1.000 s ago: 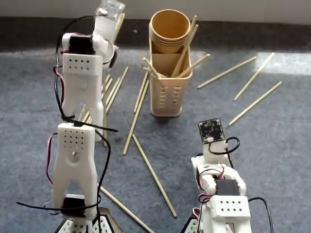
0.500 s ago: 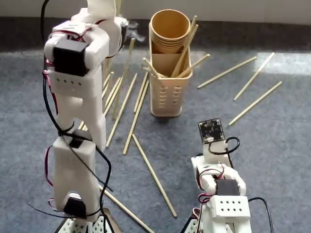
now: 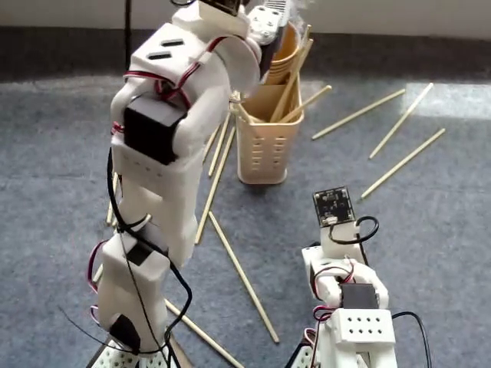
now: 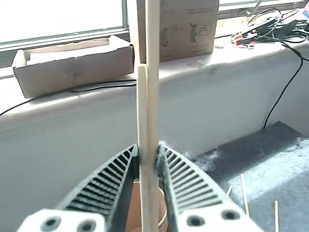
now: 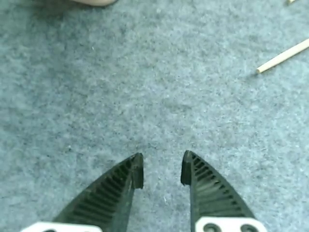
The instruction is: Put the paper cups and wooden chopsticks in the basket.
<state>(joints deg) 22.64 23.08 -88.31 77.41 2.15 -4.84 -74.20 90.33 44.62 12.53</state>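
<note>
A white ledge (image 4: 63, 121) runs below the window. On it a shallow open cardboard box (image 4: 72, 60) sits beside a taller cardboard box (image 4: 190, 24). A black cable (image 4: 111, 85) trails along the ledge's front edge, and a cable tangle (image 4: 263, 26) lies at one end. Grey carpet (image 4: 270, 162) lies below the ledge.

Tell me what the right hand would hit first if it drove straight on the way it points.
Most likely the bare grey carpet: the open right hand points down at it with nothing between. A chopstick lies off to the side of that line. Depth is hard to judge.
</note>
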